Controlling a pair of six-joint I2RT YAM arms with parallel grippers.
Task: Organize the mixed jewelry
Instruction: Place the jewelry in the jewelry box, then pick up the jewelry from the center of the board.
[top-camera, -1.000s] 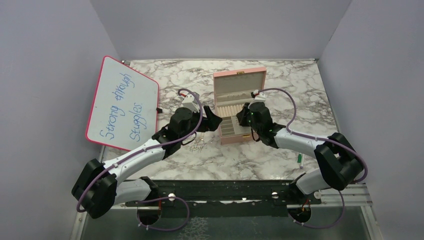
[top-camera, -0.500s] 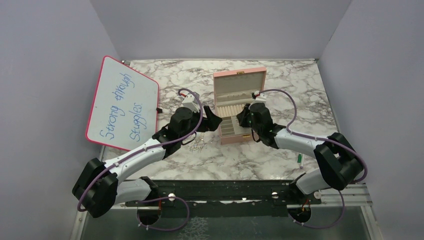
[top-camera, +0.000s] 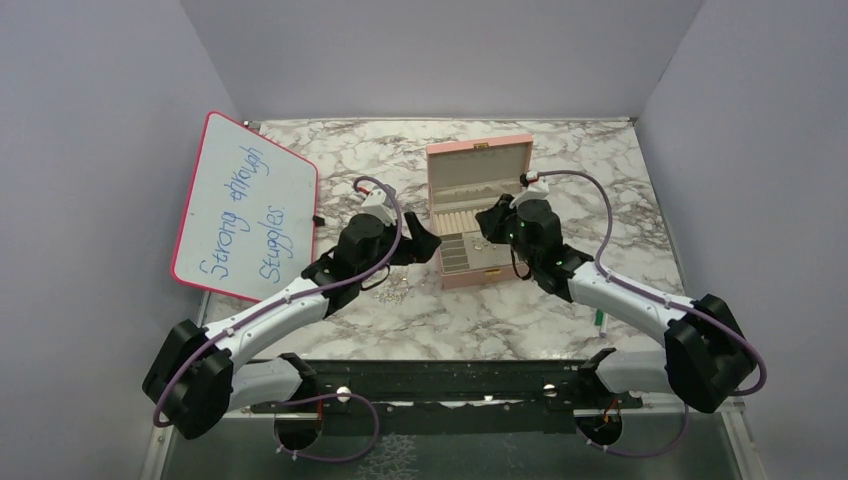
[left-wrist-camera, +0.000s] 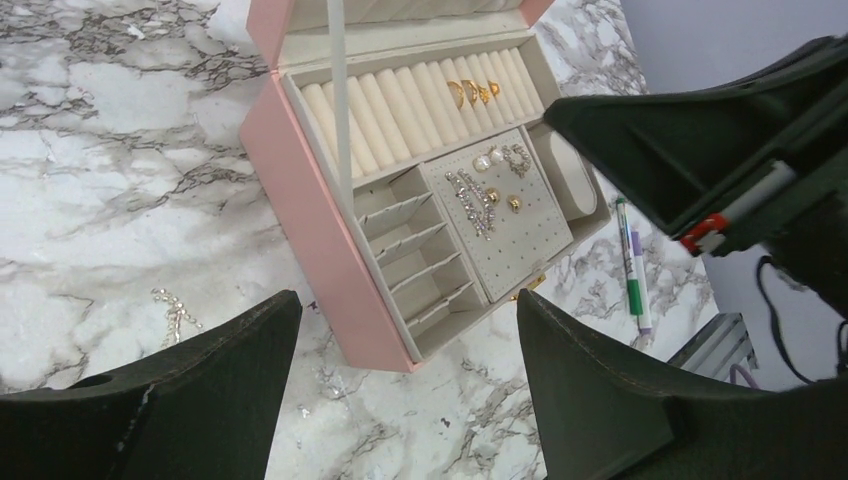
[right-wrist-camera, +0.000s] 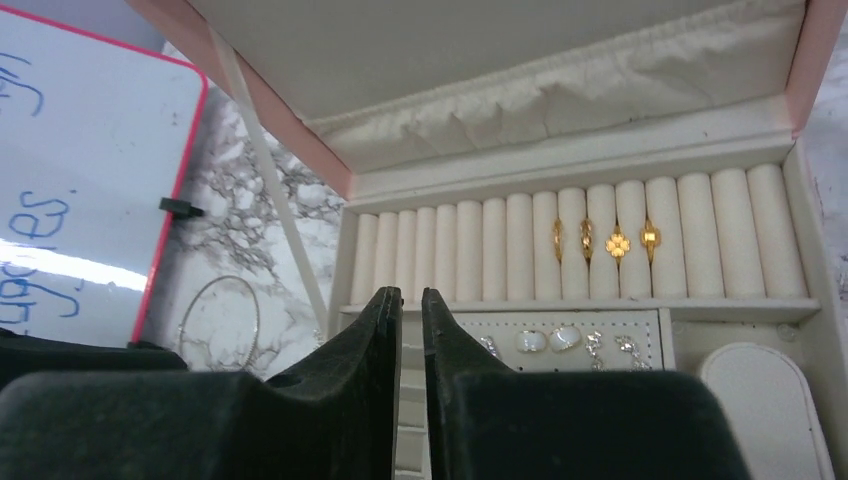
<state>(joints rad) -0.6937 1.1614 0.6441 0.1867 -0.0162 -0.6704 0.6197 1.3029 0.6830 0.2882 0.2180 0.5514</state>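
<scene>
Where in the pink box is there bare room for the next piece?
The ring rolls left of the gold rings are bare, as are the divided slots by the box's left wall. The earring pad's far half is crowded.

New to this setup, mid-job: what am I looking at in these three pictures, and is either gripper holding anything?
It is a robot: a left arm and a right arm at a marble table. The wide picture looks down from behind them; the other two come from a camera on each wrist. The left gripper is wide open and empty beside the open pink box. The right gripper points into the box, jaws a slit apart, empty. Inside sit gold rings and earrings; a sparkly strand and a thin hoop lie on the marble. A whiteboard and marker pen lie aside.
</scene>
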